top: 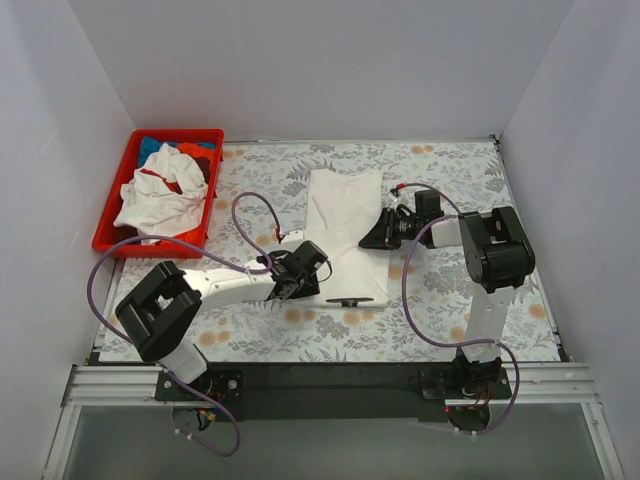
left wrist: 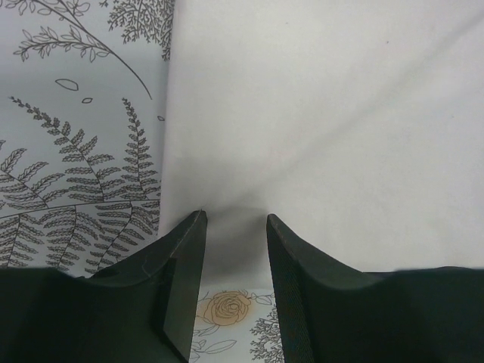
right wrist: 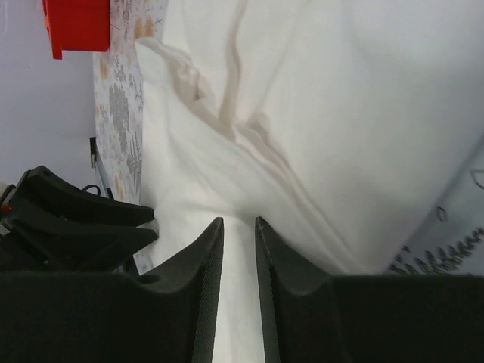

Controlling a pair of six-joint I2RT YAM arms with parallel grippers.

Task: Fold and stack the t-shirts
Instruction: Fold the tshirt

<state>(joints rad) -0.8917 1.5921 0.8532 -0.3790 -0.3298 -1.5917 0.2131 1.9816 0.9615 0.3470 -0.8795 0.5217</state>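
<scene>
A white t-shirt [top: 345, 225] lies folded into a long strip in the middle of the floral table, with a dark patch at its near edge. My left gripper [top: 297, 280] is open at the strip's near left corner, its jaws straddling the cloth edge [left wrist: 302, 136] without closing on it. My right gripper [top: 383, 232] is at the strip's right edge, its jaws nearly together with white cloth [right wrist: 302, 98] between them and wrinkles running to the tips. The left gripper also shows in the right wrist view [right wrist: 83, 227]. More shirts [top: 160, 195], white with red trim, blue and orange-red, lie heaped in the bin.
A red plastic bin [top: 110, 225] stands at the back left of the table; its corner shows in the right wrist view [right wrist: 76, 26]. White walls close in the table on three sides. Purple cables loop off both arms.
</scene>
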